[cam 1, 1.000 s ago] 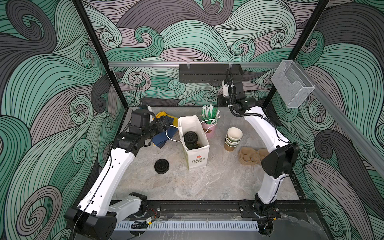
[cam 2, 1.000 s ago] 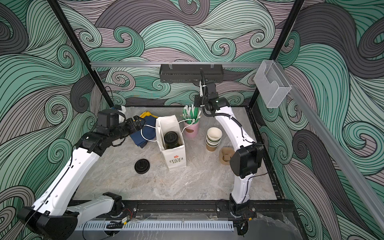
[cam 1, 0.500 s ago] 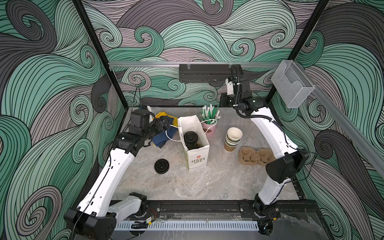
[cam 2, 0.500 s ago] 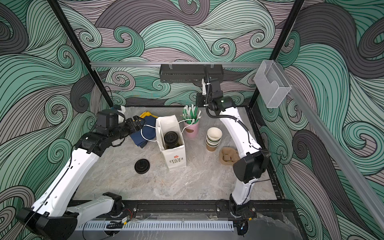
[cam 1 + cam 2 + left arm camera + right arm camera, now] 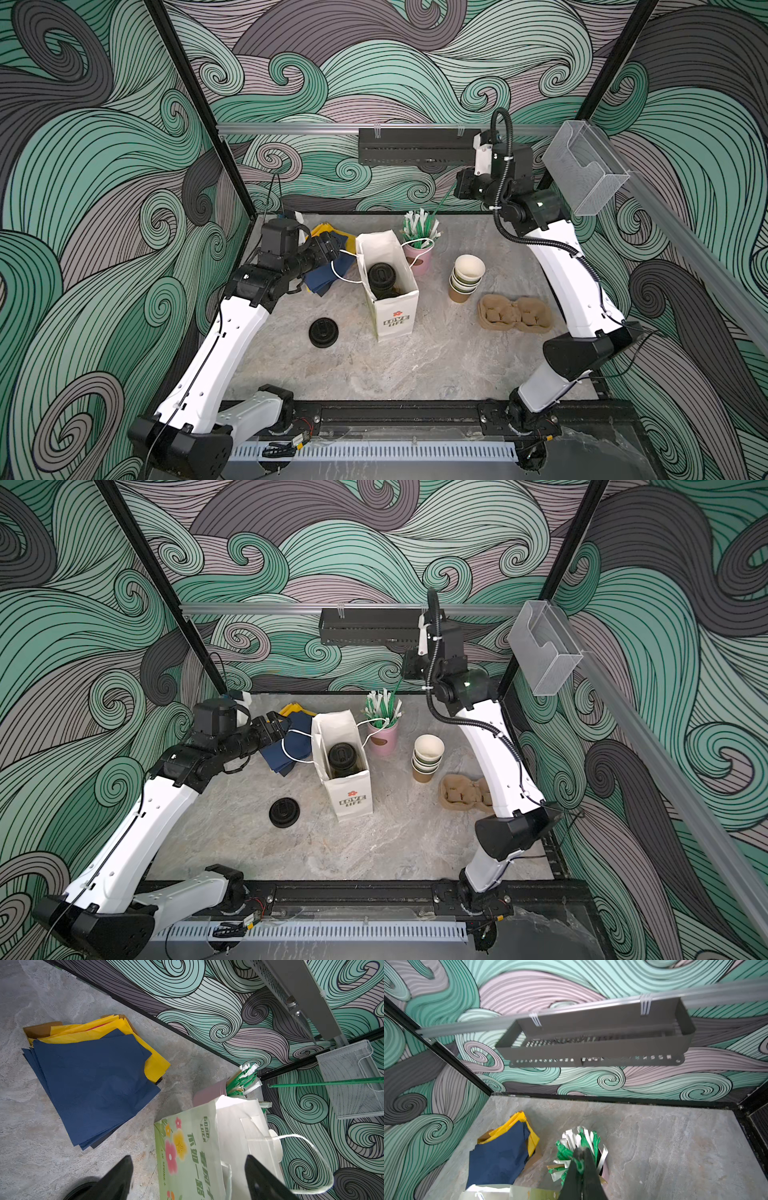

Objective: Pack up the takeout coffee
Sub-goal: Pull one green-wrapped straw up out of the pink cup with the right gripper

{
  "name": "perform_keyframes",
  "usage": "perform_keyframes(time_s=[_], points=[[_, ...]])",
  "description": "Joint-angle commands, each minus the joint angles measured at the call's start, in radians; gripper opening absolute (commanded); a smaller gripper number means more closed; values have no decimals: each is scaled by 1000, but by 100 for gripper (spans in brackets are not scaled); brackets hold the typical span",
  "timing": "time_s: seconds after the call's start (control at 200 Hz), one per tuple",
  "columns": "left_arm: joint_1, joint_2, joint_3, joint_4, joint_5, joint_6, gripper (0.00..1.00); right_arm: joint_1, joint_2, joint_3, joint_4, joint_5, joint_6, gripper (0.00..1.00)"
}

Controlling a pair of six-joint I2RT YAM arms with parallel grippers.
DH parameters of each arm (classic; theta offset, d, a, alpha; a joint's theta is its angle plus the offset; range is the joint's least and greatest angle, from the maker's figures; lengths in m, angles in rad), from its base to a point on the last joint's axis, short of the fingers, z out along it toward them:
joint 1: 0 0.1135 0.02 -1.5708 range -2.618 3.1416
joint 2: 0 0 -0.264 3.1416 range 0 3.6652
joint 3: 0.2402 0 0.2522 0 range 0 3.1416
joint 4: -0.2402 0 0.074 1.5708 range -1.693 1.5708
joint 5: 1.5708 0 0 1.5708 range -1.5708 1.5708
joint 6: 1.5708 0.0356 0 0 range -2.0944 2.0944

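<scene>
One takeout coffee [image 5: 382,276] [image 5: 343,756], an olive cup under a black sip lid, stands inside the upright white paper bag [image 5: 395,320] [image 5: 351,800]. My left gripper [image 5: 332,249] [image 5: 189,1178] is open just left of the bag; in the left wrist view its flowered wall [image 5: 187,1147] lies between the spread fingers. High over the pink cup of wrapped straws [image 5: 419,257] [image 5: 605,1169], my right gripper [image 5: 461,191] [image 5: 581,1151] is shut on one green straw [image 5: 440,205] [image 5: 324,1083], which slants down toward the bundle.
A loose black lid [image 5: 323,332] lies left of the bag. Blue and yellow napkins [image 5: 324,278] [image 5: 93,1084] sit under the left wrist. Right of the bag are stacked lidless cups [image 5: 465,276] and a brown pulp carrier [image 5: 515,318]. A black shelf [image 5: 415,147] hangs on the back wall.
The right arm's elbow has swung outward to the right and its wrist has drifted a little right, still gripping the straw. The left arm has stayed put.
</scene>
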Motion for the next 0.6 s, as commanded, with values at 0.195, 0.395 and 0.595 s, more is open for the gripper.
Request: perform_keyframes(time_s=[0.195, 0.395, 0.595], points=[[7, -49, -26, 0, -27, -5, 86, 79, -70, 85, 20, -235, 4, 1], [7, -54, -33, 6, -18, -7, 86, 194, -15, 141, -85, -339, 5, 1], [8, -70, -38, 0, -22, -9, 86, 282, 35, 95, -192, -308, -45, 1]])
